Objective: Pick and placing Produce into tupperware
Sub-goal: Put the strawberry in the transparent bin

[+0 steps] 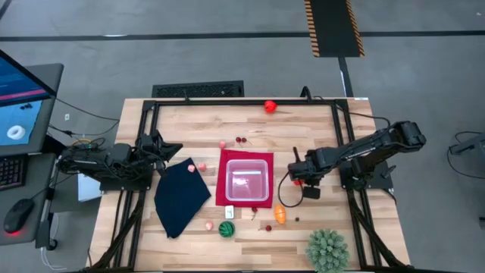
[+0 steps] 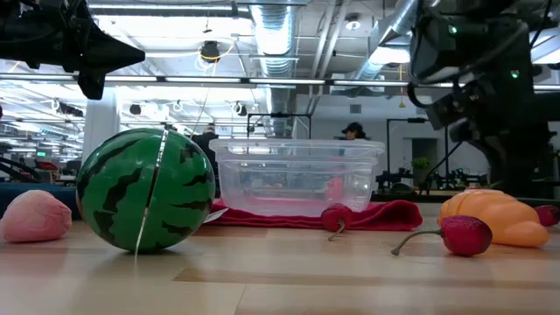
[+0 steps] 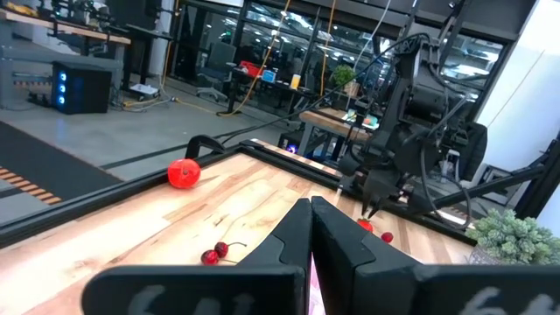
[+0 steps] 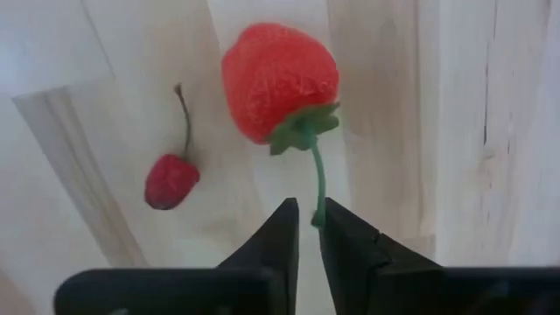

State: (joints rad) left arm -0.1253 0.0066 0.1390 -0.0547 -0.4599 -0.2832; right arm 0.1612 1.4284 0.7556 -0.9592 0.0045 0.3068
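The clear tupperware (image 1: pixel 246 180) (image 2: pixel 297 175) stands on a red mat (image 1: pixel 222 199). My right gripper (image 1: pixel 297 177) (image 4: pixel 306 229) hovers just right of it, closing on a red strawberry (image 4: pixel 278 80). A cherry (image 4: pixel 171 179) lies beside the strawberry. More produce lies scattered on the table: a tomato (image 1: pixel 270 106), cherries (image 1: pixel 241 140), an orange piece (image 1: pixel 280 215) (image 2: pixel 494 217), a green striped ball (image 1: pixel 226 229) (image 2: pixel 144 191) and pink pieces (image 1: pixel 209 225) (image 1: pixel 191 168). My left gripper (image 1: pixel 170 148) (image 3: pixel 311 229) waits shut at the table's left, above the navy cloth's far corner. My right gripper is about to pinch the strawberry's thin green stem (image 4: pixel 318 197) between its two fingertips, coming from above and pointing down. The berry lies on the table beyond the fingertips, leaf cap toward the fingers.
A dark navy cloth (image 1: pixel 180 196) lies left of the mat. A spiky green plant ball (image 1: pixel 327 250) sits at the near right corner. Black frame rails (image 1: pixel 242 102) border the table. Bare wood lies far of the tupperware.
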